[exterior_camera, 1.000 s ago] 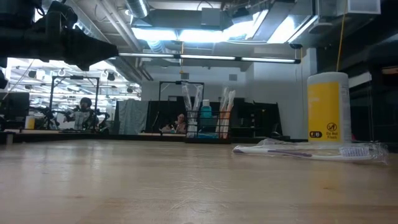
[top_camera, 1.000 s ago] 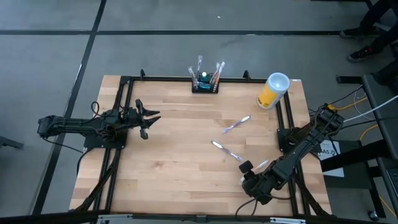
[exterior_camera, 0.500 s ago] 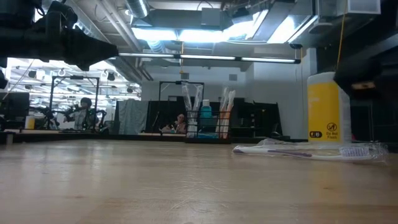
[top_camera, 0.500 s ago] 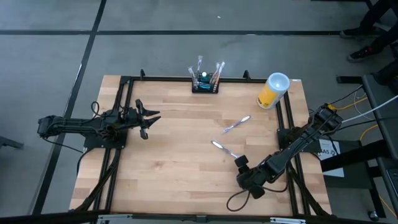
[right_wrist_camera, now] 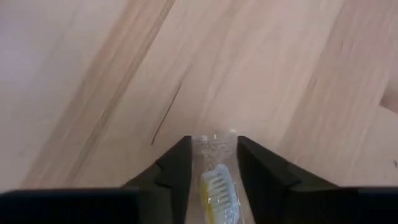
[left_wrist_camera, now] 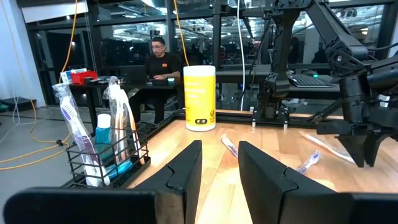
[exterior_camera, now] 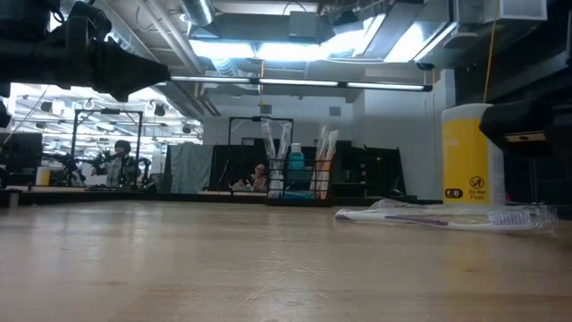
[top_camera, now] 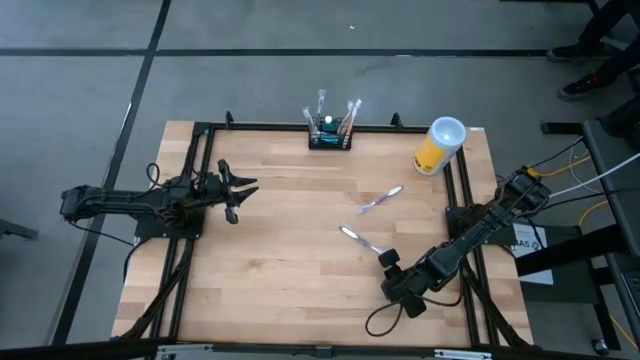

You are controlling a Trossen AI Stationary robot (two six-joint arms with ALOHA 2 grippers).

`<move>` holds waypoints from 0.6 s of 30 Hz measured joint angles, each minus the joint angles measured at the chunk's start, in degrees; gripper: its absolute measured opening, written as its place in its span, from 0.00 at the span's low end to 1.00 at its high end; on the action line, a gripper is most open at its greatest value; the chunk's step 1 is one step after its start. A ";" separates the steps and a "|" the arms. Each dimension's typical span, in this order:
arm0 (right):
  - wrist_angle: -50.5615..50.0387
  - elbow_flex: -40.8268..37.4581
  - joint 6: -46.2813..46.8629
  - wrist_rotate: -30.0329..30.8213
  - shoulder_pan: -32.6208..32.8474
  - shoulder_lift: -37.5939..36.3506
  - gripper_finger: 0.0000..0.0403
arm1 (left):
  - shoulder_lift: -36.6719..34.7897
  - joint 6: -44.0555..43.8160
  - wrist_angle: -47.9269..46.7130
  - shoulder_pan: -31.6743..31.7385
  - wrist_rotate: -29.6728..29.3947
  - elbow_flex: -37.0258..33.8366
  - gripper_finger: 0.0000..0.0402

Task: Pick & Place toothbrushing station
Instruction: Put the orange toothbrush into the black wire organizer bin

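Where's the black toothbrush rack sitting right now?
In the high view the black toothbrush rack stands at the middle of the table's far edge, left of the yellow cup and beyond the two loose wrapped toothbrushes.

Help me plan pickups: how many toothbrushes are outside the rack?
3: one toothbrush lies right of centre, another nearer the right hand, a third between its fingers. Others may be hidden.
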 joint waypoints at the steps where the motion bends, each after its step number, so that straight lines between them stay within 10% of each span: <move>1: 0.00 0.00 -0.01 -0.02 -0.19 0.00 0.25 | 0.01 0.00 0.00 0.00 0.00 0.00 0.25; 6: 0.29 0.00 -1.18 -2.36 -1.34 0.00 0.03 | 0.01 0.00 0.00 0.01 0.01 0.00 0.25; 18: 4.10 15.77 -11.84 7.09 -13.16 0.07 0.01 | 0.01 0.00 0.00 0.02 0.02 0.00 0.25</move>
